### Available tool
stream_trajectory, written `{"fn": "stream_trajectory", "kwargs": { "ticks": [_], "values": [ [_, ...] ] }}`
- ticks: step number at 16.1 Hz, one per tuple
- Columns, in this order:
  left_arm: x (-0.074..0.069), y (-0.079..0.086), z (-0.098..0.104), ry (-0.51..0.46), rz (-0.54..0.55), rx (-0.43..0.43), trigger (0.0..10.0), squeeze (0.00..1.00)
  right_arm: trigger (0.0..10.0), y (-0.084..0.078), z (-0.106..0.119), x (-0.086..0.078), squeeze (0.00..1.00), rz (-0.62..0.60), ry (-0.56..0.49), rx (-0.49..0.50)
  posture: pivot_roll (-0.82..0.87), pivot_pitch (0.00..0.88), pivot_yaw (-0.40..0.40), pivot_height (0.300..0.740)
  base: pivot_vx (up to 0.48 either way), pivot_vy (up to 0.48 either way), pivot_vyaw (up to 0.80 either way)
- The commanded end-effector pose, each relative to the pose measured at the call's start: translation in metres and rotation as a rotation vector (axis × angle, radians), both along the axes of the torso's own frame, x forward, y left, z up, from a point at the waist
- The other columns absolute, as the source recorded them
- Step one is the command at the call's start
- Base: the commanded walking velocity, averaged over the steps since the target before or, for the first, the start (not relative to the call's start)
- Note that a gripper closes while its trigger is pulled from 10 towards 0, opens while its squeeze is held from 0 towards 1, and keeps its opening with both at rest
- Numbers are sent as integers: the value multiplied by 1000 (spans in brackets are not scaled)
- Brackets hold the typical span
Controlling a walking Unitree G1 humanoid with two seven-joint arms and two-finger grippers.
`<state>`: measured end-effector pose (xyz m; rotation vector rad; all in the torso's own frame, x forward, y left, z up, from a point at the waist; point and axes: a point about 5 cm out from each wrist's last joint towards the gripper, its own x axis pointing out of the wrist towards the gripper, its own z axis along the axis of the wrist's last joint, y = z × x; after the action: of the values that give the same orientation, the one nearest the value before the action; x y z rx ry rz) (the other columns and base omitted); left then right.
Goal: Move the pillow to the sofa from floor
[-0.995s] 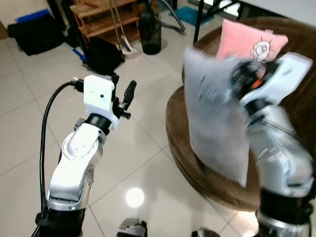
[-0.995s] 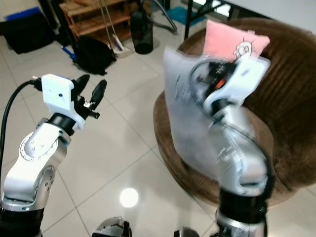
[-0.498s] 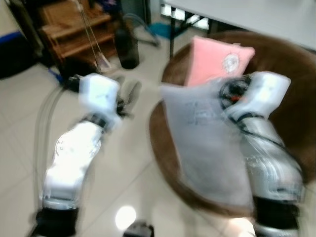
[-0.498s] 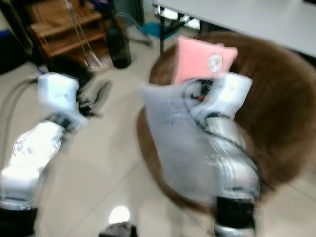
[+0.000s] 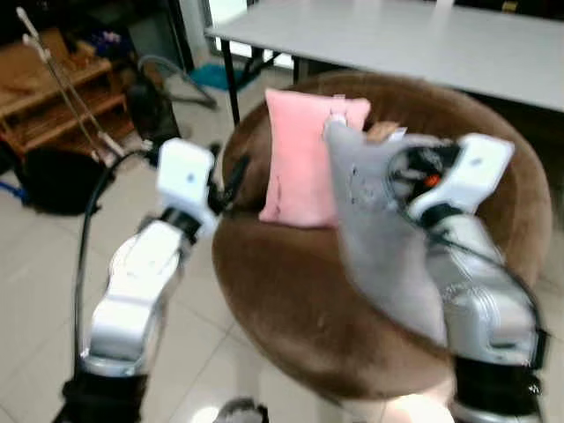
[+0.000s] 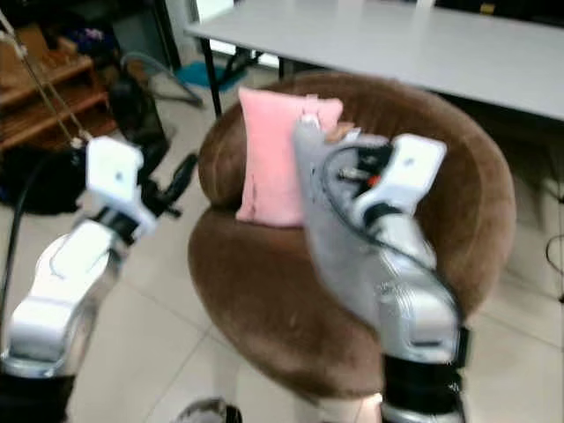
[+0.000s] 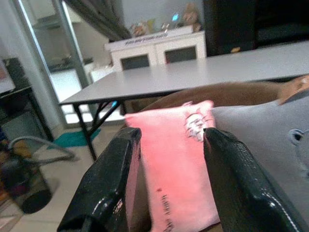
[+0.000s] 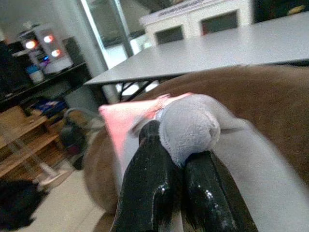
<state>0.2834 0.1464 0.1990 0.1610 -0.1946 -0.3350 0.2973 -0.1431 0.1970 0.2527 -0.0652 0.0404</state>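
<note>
A grey pillow (image 5: 379, 238) hangs from one corner over the seat of the round brown sofa (image 5: 282, 291). My right gripper (image 8: 175, 153) is shut on that corner, and the pillow droops down in front of my right arm. A pink pillow (image 5: 304, 159) leans upright against the sofa's back, just left of the grey one and partly behind it. At the sofa's left rim my left gripper (image 5: 231, 176) is raised and open, nothing between its fingers (image 7: 118, 164); it faces the pink pillow (image 7: 178, 159).
A long grey table (image 5: 423, 44) stands close behind the sofa. On the left are a wooden shelf (image 5: 44, 97), a black bag (image 5: 53, 181) and a dark appliance with a hose (image 5: 154, 92). Tiled floor (image 5: 35, 291) lies open to the left of the sofa.
The view has swung toward the sofa, which now sits centred. My right arm has carried the grey pillow farther over the seat, beside the pink pillow. The left gripper stays open.
</note>
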Motion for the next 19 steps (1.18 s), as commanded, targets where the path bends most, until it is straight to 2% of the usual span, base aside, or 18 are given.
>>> {"fn": "stream_trajectory", "kwargs": {
  "ticks": [1,2,3,6,9,12,15,16,18,19],
  "values": [
    [-1,-3,3,-6,-18,-3,10000,0,10000,-1,11,-2,0,8,-59,1,21,56,62,740,266,0,0],
    [-2,-4,-1,30,-37,-4,10000,0,10000,0,9,-2,0,24,-49,13,21,56,64,740,0,0,0],
    [-5,-7,-9,68,-76,34,10000,0,10000,2,5,-1,0,53,-27,17,20,58,64,740,0,0,0],
    [-12,-9,-18,103,-128,95,10000,0,10000,7,7,3,0,89,-15,15,26,63,57,740,0,0,0],
    [-16,-8,-21,122,-137,111,10000,0,10000,11,24,8,0,113,-28,24,29,74,51,740,0,0,0],
    [-24,-4,-22,144,-145,117,10000,0,10000,20,49,16,0,156,-46,33,44,128,43,740,0,0,0],
    [-32,-1,-26,174,-148,127,10000,0,10000,34,42,38,0,179,3,36,53,162,40,740,0,0,0],
    [-35,1,-27,185,-144,132,10000,0,10000,38,32,55,0,146,56,43,58,171,35,740,0,0,0],
    [-38,3,-28,195,-140,138,10000,0,10000,42,16,74,0,114,131,53,68,181,28,740,0,0,0],
    [-42,4,-30,211,-135,145,10000,0,10000,42,-4,90,0,55,215,91,76,188,25,740,0,0,0]
  ]
}}
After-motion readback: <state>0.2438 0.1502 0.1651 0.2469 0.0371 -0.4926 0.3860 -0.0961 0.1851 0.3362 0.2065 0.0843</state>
